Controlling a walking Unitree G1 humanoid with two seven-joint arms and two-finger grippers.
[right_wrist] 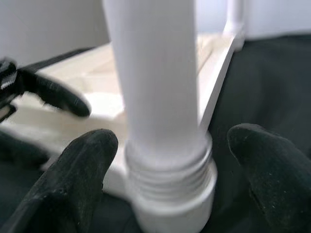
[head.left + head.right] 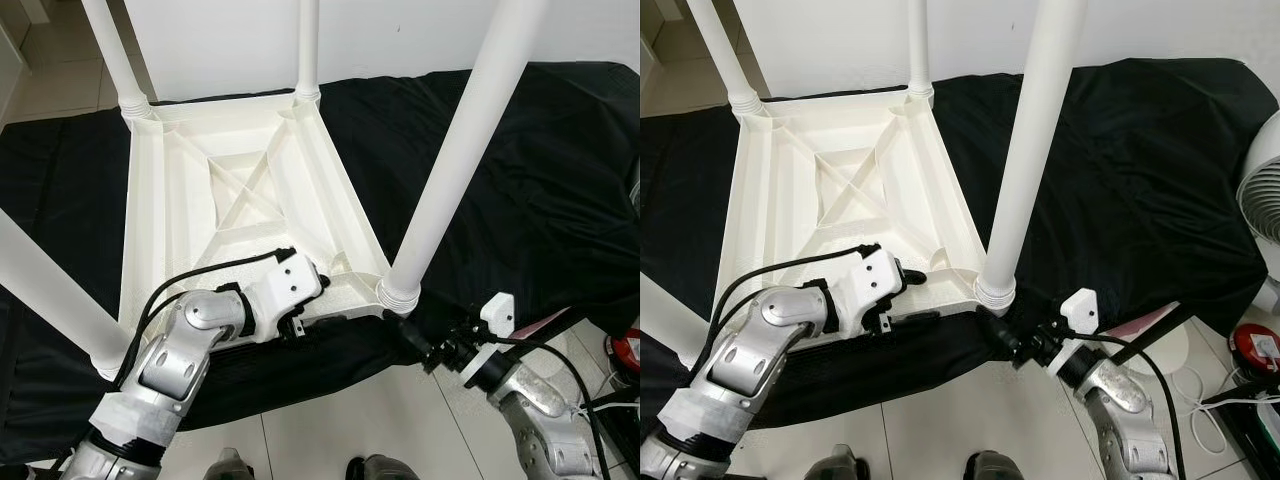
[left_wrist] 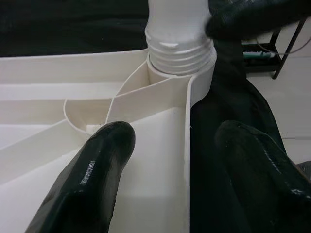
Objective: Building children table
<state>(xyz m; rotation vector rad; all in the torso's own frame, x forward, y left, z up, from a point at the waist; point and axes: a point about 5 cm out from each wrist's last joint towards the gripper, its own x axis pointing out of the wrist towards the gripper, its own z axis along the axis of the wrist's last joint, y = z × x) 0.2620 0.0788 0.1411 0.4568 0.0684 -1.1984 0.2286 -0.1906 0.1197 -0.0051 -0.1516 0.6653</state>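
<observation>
Lying upside down on a black cloth (image 2: pixel 520 170), the white table (image 2: pixel 215 190) has its legs standing up. The left gripper (image 3: pixel 180 160) straddles the table's near rim with fingers spread, one inside, one over the cloth. Just beyond it stands the near leg (image 1: pixel 155 87), whose threaded base sits between the right gripper's (image 1: pixel 170 165) parted fingers, gripped by neither.

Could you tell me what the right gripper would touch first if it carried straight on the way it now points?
Most likely the threaded base of the near table leg: the right gripper is open, its fingers on either side of the leg just above its socket in the upturned table. How much gap remains is unclear.
</observation>
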